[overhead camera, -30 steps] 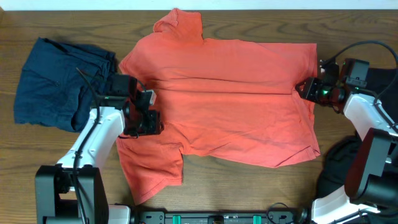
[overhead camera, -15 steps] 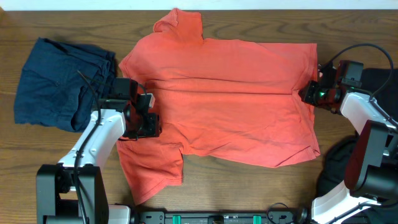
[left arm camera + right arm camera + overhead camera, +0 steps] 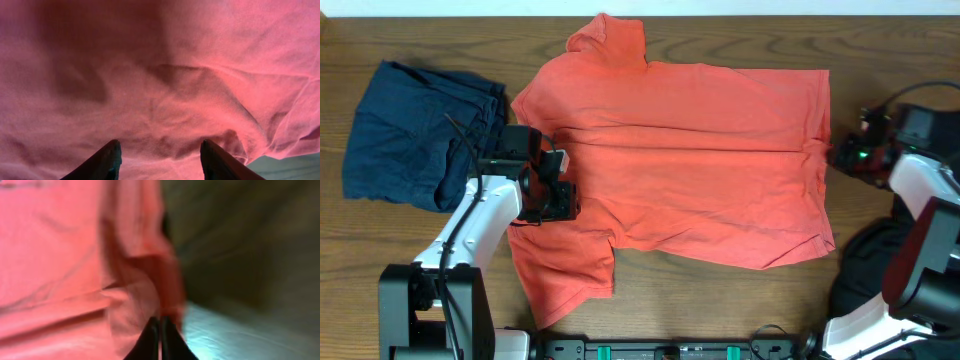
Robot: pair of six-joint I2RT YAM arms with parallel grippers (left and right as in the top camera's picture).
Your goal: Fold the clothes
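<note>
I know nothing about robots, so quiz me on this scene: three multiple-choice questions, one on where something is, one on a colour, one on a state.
1. Where does the navy garment lie?
A) on the left gripper's side of the T-shirt
B) on top of the T-shirt
C) folded inside a basket

2. What colour is the spread-out T-shirt?
A) white
B) coral-red
C) green

3. How is the left gripper?
A) shut on the navy garment
B) out of view
C) open over the T-shirt

Answers:
1 A: the overhead view shows it on the wood at that side.
2 B: both the overhead and wrist views show coral-red cloth.
3 C: the left wrist view shows its two fingers apart, with red cloth beyond them.
</note>
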